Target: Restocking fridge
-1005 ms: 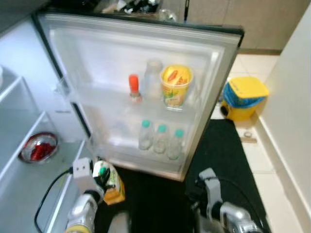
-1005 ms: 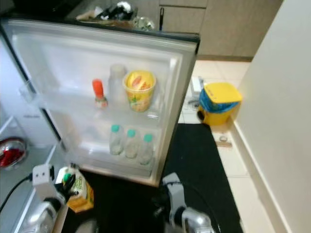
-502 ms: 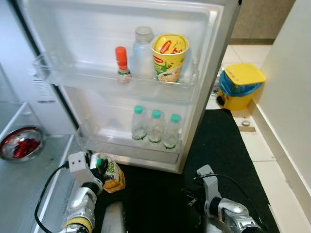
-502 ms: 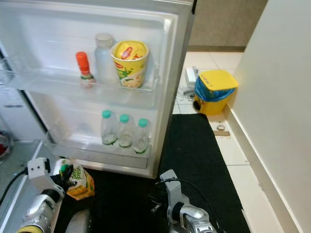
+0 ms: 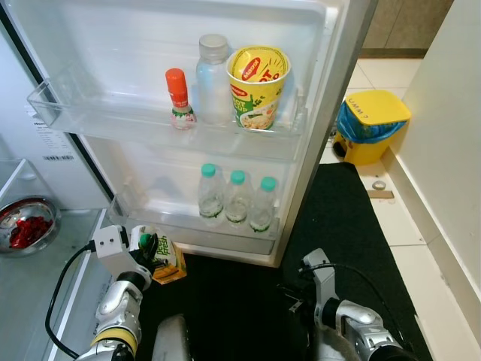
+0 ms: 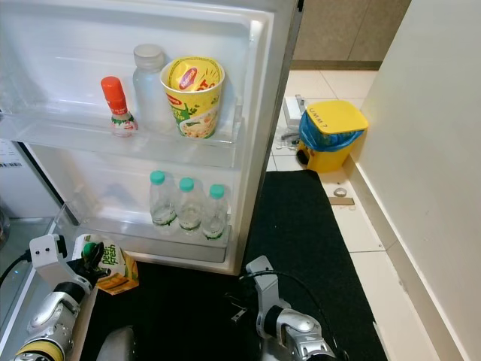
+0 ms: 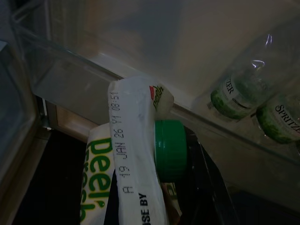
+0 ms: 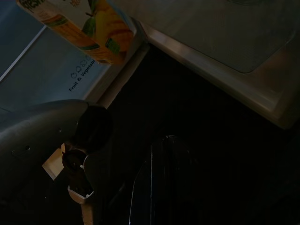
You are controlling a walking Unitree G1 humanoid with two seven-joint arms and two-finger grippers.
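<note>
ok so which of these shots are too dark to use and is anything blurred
Left and right eye views: bright, evenly lit and sharp; labels on the cup noodles are legible. Left wrist view: dim but usable, with the date print on the juice carton readable and its green cap clear. Right wrist view: very dark, mostly black shadow; the carton's orange corner is lit.

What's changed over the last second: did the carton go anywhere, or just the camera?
Mostly the camera: the view closed in on the fridge door. The left gripper keeps its hold on the juice carton, low beside the lower door shelf, not yet placed. The bottles, the cup and the idle right gripper stayed put.
</note>
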